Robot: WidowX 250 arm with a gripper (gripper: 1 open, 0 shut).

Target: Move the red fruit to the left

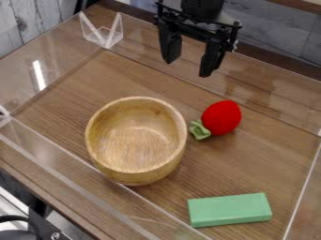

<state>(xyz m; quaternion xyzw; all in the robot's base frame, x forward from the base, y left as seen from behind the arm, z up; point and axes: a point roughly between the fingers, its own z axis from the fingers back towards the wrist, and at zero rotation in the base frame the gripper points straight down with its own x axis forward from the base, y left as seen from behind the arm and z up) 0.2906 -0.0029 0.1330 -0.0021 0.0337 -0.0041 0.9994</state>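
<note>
The red fruit [221, 117] is a small rounded strawberry-like toy with a green leafy end pointing left. It lies on the wooden table, right of the wooden bowl [137, 139]. My gripper [189, 52] hangs above and behind the fruit, well clear of it. Its two black fingers point down and stand apart, open, with nothing between them.
A flat green rectangular block [231, 209] lies near the front right. Clear acrylic walls [44, 70] enclose the work area on all sides. A clear folded piece [101, 31] stands at the back left.
</note>
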